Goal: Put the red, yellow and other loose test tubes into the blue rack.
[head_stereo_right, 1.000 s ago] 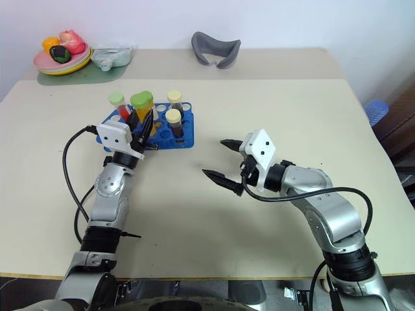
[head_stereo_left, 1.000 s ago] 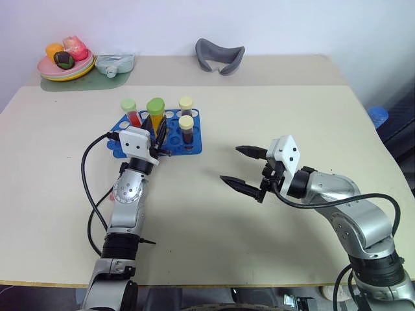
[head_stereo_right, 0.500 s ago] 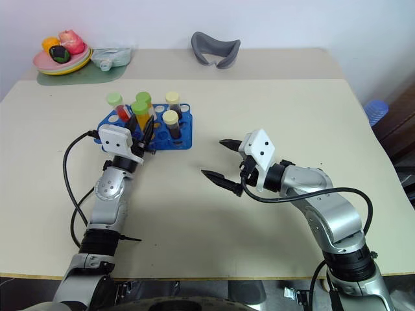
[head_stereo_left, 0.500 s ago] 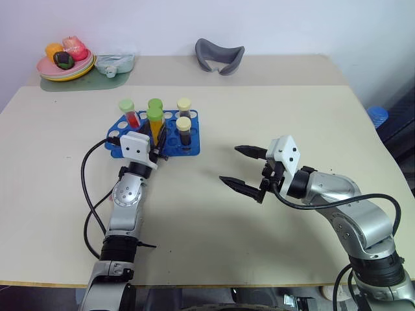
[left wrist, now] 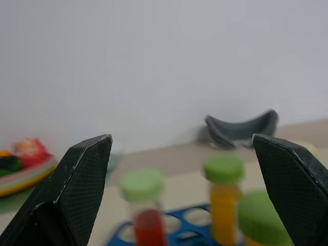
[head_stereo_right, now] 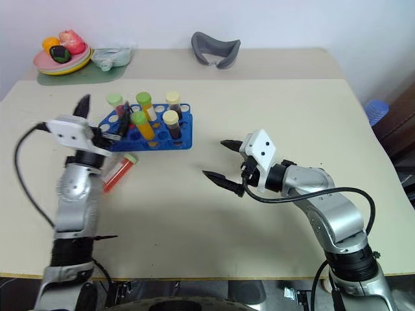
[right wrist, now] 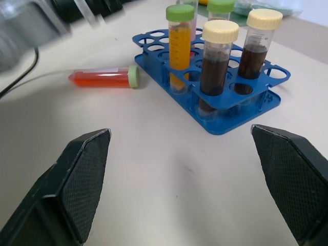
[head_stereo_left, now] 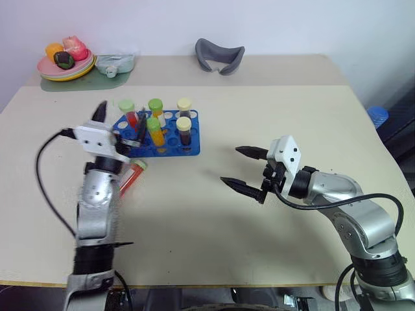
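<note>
The right gripper (head_stereo_left: 249, 170) hangs over the bare table (head_stereo_left: 214, 220) with its two fingers spread wide and nothing between them. Further on, the left gripper (head_stereo_left: 120, 126) is lifted beside the near left corner of the blue rack (head_stereo_left: 188, 148); its fingers also stand wide apart and hold nothing. On the table just in front of that corner lies one loose red tube (right wrist: 102, 78) with a green cap, on its side — this one is not yet in the rack. Five tubes stand upright in the rack, among them the yellow tube (right wrist: 180, 48). For the next pick I judge it best to come down over the middle of the red tube with the fingers across its length, and to close slowly — a round tube rolls away easily.
</note>
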